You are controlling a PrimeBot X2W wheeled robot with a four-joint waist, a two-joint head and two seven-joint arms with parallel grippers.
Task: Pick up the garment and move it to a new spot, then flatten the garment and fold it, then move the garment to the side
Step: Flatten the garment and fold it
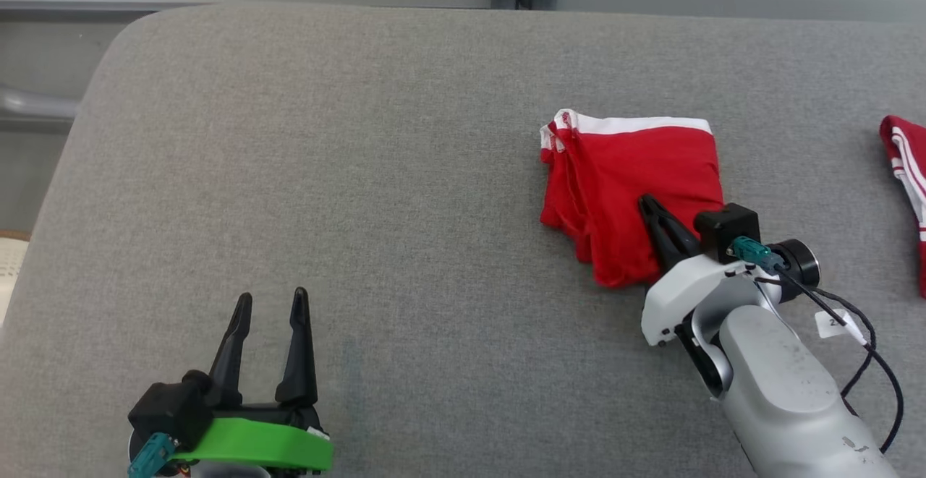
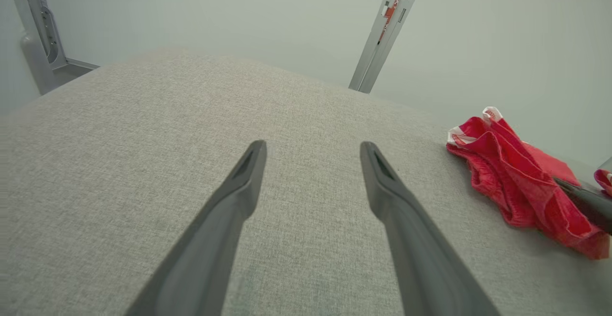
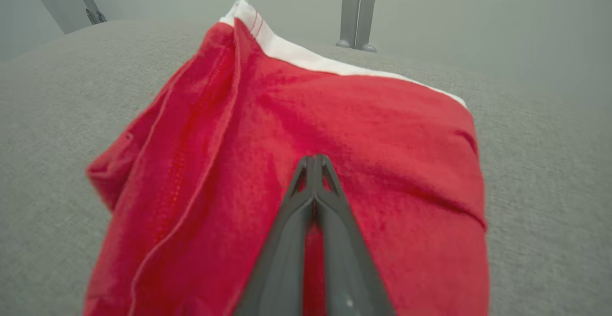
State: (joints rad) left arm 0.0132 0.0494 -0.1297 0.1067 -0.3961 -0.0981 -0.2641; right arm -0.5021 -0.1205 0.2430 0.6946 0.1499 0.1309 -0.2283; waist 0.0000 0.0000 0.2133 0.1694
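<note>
Red garment (image 1: 629,167) lies on grey cushion (image 1: 362,174) — right gripper (image 1: 645,202) closed atop.

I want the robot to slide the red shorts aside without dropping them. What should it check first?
1. Right gripper shut: ok, its fingers are pressed together on top of the red shorts.
2. Cloth really pinched between the fingers: cannot tell.
3. Shorts folded: ok, white band along the far edge, though the layers on the left look a bit bunched.
4. Left gripper out of the way: ok, open over the bare gray cushion, apart from the shorts.
5. Room to slide: ok toward the left; not ok far to the right, where the other red cloth lies.
</note>
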